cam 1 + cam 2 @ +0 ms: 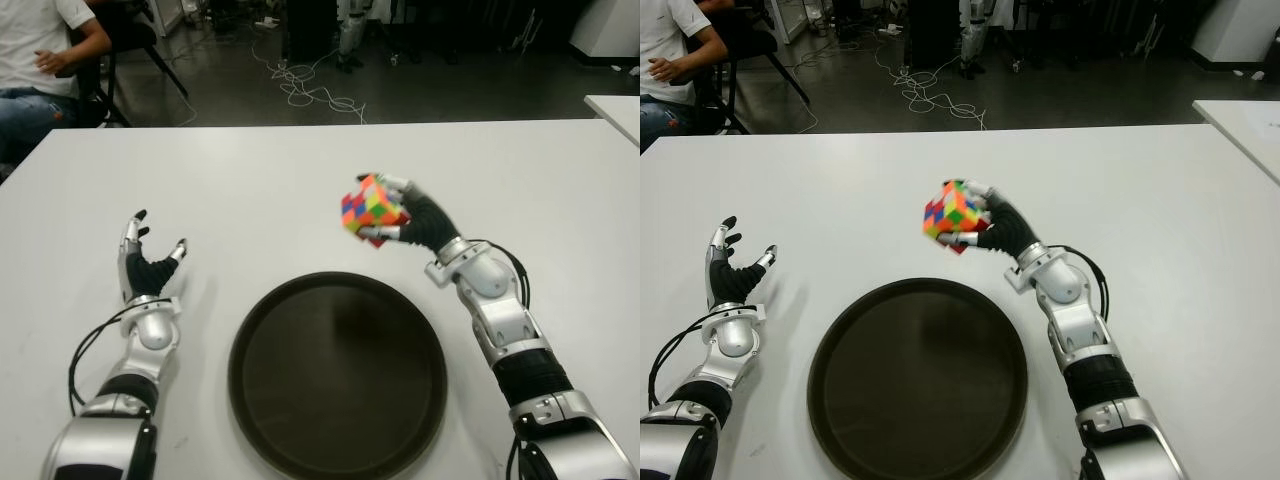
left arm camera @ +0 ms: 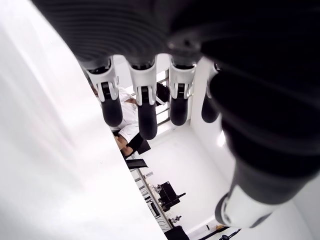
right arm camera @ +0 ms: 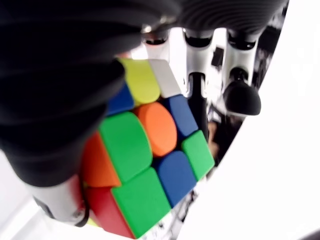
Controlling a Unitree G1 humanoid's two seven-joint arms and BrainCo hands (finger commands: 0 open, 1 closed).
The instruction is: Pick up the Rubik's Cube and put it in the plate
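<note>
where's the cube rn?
The Rubik's Cube is in the right hand, held above the table just beyond the far right rim of the plate, not yet over it.

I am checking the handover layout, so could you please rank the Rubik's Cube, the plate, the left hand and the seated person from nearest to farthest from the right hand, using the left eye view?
1. Rubik's Cube: held in the right hand, above the table.
2. Plate: just below and to its left.
3. Left hand: open, far left of the plate.
4. Person: seated beyond the table's far left corner.
</note>
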